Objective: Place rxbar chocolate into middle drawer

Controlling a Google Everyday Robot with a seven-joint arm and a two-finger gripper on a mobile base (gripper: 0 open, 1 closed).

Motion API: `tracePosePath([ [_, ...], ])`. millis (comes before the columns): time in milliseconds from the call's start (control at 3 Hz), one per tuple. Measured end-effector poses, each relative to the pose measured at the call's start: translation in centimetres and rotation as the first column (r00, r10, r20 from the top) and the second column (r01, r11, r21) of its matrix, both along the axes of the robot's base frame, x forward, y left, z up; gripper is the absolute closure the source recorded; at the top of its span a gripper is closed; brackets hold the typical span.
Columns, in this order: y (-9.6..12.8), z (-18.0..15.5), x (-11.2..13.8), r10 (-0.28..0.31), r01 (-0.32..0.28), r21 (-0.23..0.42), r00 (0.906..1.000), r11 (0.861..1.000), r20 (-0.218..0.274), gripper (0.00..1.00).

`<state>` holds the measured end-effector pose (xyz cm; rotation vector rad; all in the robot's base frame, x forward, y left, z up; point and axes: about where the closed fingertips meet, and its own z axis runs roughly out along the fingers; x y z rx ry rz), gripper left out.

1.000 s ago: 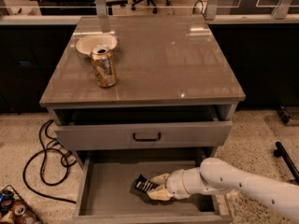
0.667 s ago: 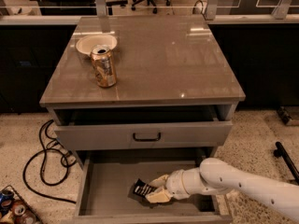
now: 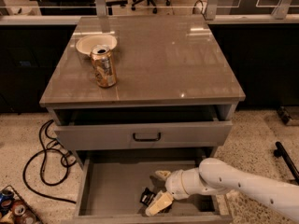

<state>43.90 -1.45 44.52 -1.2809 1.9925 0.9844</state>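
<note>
The rxbar chocolate (image 3: 146, 196), a small black-wrapped bar, lies on the grey floor of the pulled-out middle drawer (image 3: 112, 185), midway across and near the front wall. My gripper (image 3: 153, 193) reaches into the drawer from the right on its white arm (image 3: 224, 178). Its fingers are spread wide, one (image 3: 162, 174) behind the bar and the other (image 3: 159, 203) in front of it. The bar sits between them, close to the front finger, and is not squeezed.
The drawer front (image 3: 145, 135) with a black handle sits just above, slightly pulled out. A gold can (image 3: 103, 66) and a white bowl (image 3: 96, 43) stand on the cabinet top. Black cables (image 3: 44, 157) lie on the floor at left. Several cans (image 3: 11, 209) sit at bottom left.
The gripper's fingers have spread apart and let go of the bar, which now rests on the drawer floor. The arm has barely moved.
</note>
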Motion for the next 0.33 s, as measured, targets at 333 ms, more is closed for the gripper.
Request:
tracePosePath([
  [333,0.01,0.0,0.0,0.0,0.0,0.0,1.0,1.0,0.0,0.0],
])
